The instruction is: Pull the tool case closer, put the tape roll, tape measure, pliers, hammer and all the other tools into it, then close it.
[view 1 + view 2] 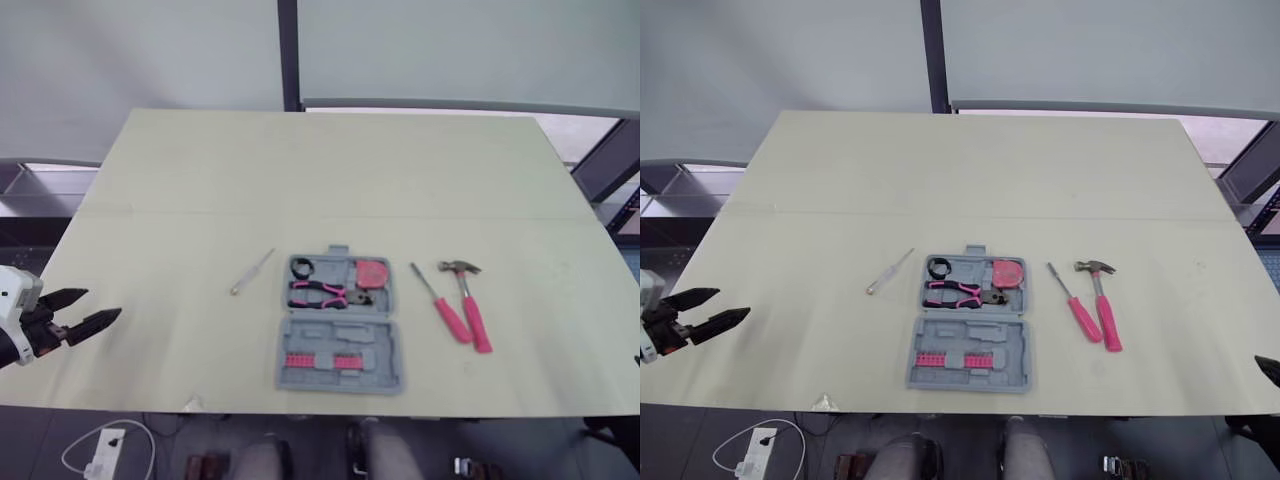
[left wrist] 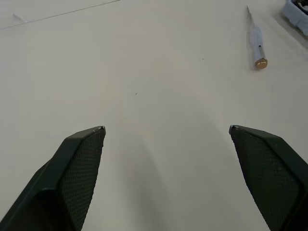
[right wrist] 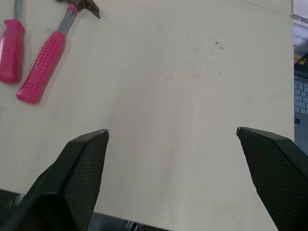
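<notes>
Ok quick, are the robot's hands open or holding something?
Left gripper: open, holding nothing.
Right gripper: open, holding nothing.

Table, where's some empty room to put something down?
The whole far half of the pale table, beyond the open grey tool case, is bare. So is the stretch between the left gripper and the small clear screwdriver. Crowded: from the case to the pink-handled screwdriver and pink-handled hammer.

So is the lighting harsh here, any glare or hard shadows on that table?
Left eye view: the table is evenly lit, with no glare; the hammer and the open tool case cast only faint shadows. Left wrist view: the clear-handled screwdriver casts barely any shadow.
</notes>
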### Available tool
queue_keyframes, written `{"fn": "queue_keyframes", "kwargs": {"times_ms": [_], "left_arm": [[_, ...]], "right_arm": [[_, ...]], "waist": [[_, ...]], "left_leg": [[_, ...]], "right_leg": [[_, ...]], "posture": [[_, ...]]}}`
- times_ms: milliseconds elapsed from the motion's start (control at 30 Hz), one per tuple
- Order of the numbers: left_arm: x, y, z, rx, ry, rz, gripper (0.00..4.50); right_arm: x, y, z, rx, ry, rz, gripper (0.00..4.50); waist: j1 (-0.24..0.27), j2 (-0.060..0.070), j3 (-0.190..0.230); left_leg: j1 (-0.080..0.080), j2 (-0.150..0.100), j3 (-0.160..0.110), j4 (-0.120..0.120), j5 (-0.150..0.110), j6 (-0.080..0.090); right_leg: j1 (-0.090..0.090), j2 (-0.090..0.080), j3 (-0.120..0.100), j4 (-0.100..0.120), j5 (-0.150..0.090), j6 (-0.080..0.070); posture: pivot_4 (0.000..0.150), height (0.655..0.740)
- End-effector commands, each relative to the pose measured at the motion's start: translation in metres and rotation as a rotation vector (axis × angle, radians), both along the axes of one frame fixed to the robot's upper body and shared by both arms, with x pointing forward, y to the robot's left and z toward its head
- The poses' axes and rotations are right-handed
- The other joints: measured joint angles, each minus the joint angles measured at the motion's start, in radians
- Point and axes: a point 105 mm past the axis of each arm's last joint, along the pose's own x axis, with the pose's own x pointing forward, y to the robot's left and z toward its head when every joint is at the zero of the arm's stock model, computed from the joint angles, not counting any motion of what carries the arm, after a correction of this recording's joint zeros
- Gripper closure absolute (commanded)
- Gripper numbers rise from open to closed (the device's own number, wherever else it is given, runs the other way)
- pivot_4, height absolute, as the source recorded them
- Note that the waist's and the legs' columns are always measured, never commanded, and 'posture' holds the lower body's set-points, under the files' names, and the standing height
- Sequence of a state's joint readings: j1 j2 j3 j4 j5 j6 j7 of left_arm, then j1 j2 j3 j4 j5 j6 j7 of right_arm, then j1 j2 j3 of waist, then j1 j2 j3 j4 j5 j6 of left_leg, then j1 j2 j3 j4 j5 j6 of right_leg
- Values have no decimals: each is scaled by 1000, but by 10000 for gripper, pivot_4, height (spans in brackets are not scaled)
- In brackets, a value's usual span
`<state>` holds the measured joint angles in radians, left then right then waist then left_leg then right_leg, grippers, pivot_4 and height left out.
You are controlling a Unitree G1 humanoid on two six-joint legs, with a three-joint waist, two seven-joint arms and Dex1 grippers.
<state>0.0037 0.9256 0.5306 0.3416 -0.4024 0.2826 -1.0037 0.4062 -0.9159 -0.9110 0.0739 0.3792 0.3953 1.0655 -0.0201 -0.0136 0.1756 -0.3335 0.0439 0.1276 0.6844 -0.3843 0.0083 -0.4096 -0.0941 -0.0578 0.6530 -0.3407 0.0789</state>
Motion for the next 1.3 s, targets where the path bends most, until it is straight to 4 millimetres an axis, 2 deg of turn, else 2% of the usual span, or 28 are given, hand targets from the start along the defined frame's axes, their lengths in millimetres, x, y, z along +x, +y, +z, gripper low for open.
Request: {"fn": "queue_keyframes", "kwargs": {"times_ms": [33, 267, 400, 500, 600, 667, 767, 900, 1000, 1100, 1200, 1300], "left_arm": [[5, -12, 5, 25, -45, -29, 708], [20, -25, 1, 43, -62, -41, 708], [27, -49, 3, 51, -50, -109, 708], [44, -79, 4, 25, -84, -126, 708], [58, -104, -1, 12, -88, -140, 708], [70, -118, -8, 21, -72, -134, 708], [86, -134, -21, 54, -46, -135, 708], [108, -143, -30, 56, -34, -97, 708], [120, -149, -34, 105, -44, -103, 708], [126, -162, -40, 130, -45, -160, 8172], [128, -168, -50, 168, -27, -192, 22275], [127, -172, -54, 174, -21, -203, 22275]], "right_arm": [[9, 4, 0, -6, -15, 27, 119], [14, 17, 6, 0, -65, 62, 119], [20, 42, 13, 10, -93, 133, 119], [33, 88, 32, 5, -178, 265, 119], [43, 135, 51, 74, -266, 378, 119], [45, 175, 61, 142, -297, 495, 119], [40, 224, 66, 216, -292, 668, 119], [42, 266, 69, 263, -297, 823, 119], [50, 283, 70, 273, -311, 866, 119], [52, 297, 69, 278, -298, 938, 0], [55, 301, 68, 276, -294, 955, 0], [58, 303, 68, 280, -302, 955, 0]], "waist": [[-6, 0, 0], [-6, 1, 0], [-6, 1, 0], [-5, 1, 0], [-5, 1, 0], [-6, 0, 0], [-4, 0, 0], [-3, -2, 0], [-2, -4, 0], [2, -4, 0], [10, -4, 0], [17, -4, 0]], "left_leg": [[0, 0, 0, 0, 0, 0], [0, -1, 0, -1, 1, 0], [-1, -1, 0, -1, 1, 0], [-1, -1, -1, -1, 1, 0], [-1, -2, -1, 0, 3, -1], [-1, -2, -2, 0, 4, -1], [-2, -2, -2, 0, 5, -1], [-3, -4, -2, 0, 6, 1], [-3, -5, -3, 1, 7, 2], [-4, -6, -4, 1, 7, 2], [-5, -6, -4, 1, 7, 2], [-5, -6, -4, 3, 7, 3]], "right_leg": [[0, 0, 0, 1, 0, 0], [-1, 0, 0, 1, 0, 0], [-1, 0, 0, 1, 0, 0], [-1, 0, 0, 1, 0, 0], [-1, -1, 0, 4, 0, 0], [-1, 0, -1, 4, 0, 0], [-1, 0, -2, 4, 0, 0], [-1, -1, -3, 4, 1, 1], [-1, -2, -4, 3, 1, 1], [-1, -3, -5, 3, 1, 1], [-1, -3, -6, 4, 1, 2], [-1, -3, -6, 4, 1, 2]], "posture": [[1500, 7400], [1500, 7400], [1500, 7400], [1500, 7400], [1500, 7400], [1500, 7400], [1500, 7400], [1500, 7400], [1500, 7400], [1500, 7400], [1500, 7400], [1500, 7400]]}}
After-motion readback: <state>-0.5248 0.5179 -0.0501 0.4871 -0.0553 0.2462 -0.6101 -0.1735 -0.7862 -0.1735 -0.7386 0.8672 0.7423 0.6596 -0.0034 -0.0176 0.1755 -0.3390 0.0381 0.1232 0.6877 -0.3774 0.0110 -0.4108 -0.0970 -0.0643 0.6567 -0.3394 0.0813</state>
